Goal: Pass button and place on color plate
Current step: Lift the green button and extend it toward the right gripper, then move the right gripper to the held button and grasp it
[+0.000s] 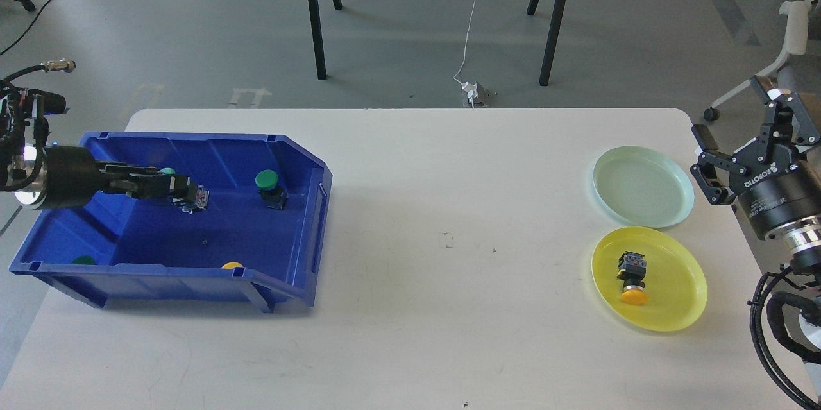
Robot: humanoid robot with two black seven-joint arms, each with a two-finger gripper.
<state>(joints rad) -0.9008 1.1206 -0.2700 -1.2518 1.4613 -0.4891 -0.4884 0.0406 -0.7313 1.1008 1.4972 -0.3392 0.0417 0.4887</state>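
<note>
One green button (190, 195) sits clenched in my left gripper (186, 194) inside the blue bin (301, 230), ready for passing; my right gripper (721, 163) waits spread beside the green plate (643, 187).

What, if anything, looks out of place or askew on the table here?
Nothing looks spilled or damaged. The yellow button lies tipped on its side on the yellow plate, matching its colour. The green plate holds nothing. The blue bin sits slightly askew to the table edge, with green button inside.
</note>
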